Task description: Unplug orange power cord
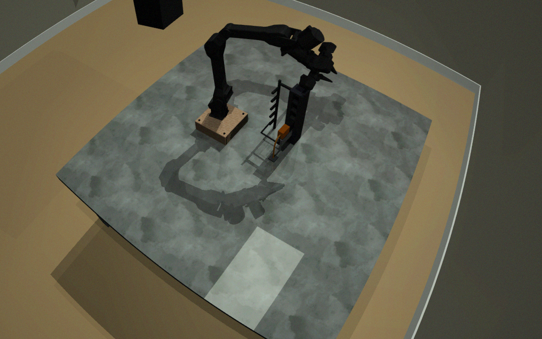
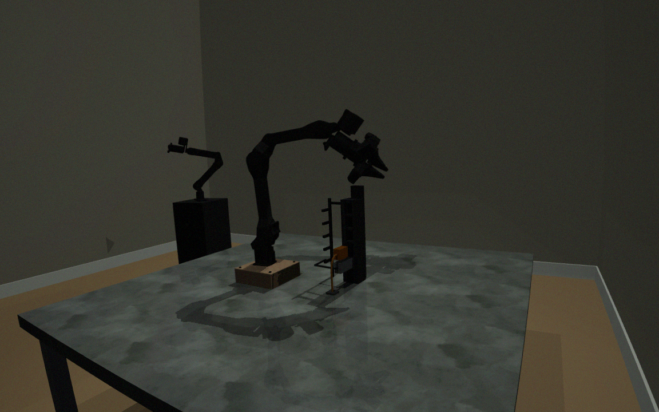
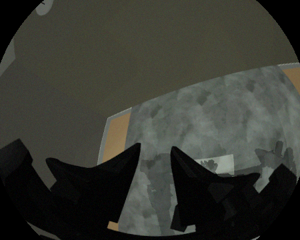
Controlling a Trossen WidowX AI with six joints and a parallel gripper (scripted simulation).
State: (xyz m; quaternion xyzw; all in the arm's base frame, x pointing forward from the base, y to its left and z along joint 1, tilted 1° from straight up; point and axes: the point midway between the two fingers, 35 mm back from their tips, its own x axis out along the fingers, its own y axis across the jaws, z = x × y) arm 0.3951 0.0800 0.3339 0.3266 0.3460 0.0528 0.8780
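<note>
The orange plug (image 1: 283, 131) (image 2: 340, 252) sits against the lower front of the upright black power strip (image 1: 299, 110) (image 2: 358, 233). Its prongs and the sockets cannot be made out. The orange cord (image 1: 274, 147) (image 2: 332, 279) runs from the plug down to a small dark plate on the table. My gripper (image 1: 333, 76) (image 2: 385, 173) (image 3: 156, 148) is partly open, with nothing between its fingers. It is above the top of the strip and out past it, tilted downward, well away from plug and cord. The wrist view shows neither plug nor strip.
A thin black frame with pegs (image 1: 276, 105) (image 2: 330, 225) stands between the arm's wooden base (image 1: 227, 125) (image 2: 255, 278) and the strip. A grey block (image 2: 344, 264) sits just below the orange plug. A pale rectangle (image 1: 258, 274) (image 3: 227, 163) lies on the table.
</note>
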